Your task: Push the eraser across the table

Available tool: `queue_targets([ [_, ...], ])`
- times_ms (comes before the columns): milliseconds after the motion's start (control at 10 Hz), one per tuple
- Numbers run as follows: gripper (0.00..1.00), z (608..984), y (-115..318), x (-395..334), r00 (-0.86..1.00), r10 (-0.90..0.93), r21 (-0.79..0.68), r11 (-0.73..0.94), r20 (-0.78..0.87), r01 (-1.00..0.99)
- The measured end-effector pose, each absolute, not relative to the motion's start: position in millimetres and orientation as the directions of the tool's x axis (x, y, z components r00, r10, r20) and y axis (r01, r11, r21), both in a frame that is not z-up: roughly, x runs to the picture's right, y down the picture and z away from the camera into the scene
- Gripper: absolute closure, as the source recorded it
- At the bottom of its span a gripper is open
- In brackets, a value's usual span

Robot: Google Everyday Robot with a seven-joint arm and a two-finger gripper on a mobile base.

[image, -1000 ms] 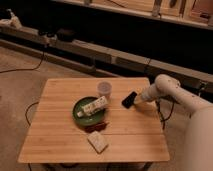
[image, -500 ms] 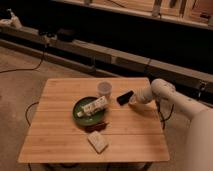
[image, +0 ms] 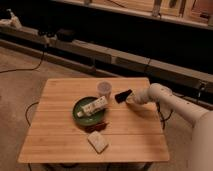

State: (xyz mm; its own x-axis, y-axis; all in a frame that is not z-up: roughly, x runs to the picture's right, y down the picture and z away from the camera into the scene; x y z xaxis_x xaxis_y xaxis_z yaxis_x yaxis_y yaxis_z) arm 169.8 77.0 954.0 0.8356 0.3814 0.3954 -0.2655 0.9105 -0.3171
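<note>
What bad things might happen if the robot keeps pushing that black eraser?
The eraser is right beside the cup, so a push from the gripper at the table's right side might tip the cup. Farther along sits the green plate holding a white tube; the eraser may jam against its rim.

Eraser (image: 123, 95): flat black slab, held tilted at the table (image: 60, 135) (light-wood slatted top), right of centre toward the far edge. Gripper (image: 131, 98) at its right end, holding it.
</note>
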Motion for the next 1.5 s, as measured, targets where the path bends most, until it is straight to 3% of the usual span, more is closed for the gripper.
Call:
queue_targets([
  [1000,0.75,980.8,71.6,175.4,0.895,0.328,-0.275,0.929,0.303,-0.247],
  [1500,0.75,991.3,59.7,181.8,0.872,0.385,-0.25,0.915,0.301,-0.318],
])
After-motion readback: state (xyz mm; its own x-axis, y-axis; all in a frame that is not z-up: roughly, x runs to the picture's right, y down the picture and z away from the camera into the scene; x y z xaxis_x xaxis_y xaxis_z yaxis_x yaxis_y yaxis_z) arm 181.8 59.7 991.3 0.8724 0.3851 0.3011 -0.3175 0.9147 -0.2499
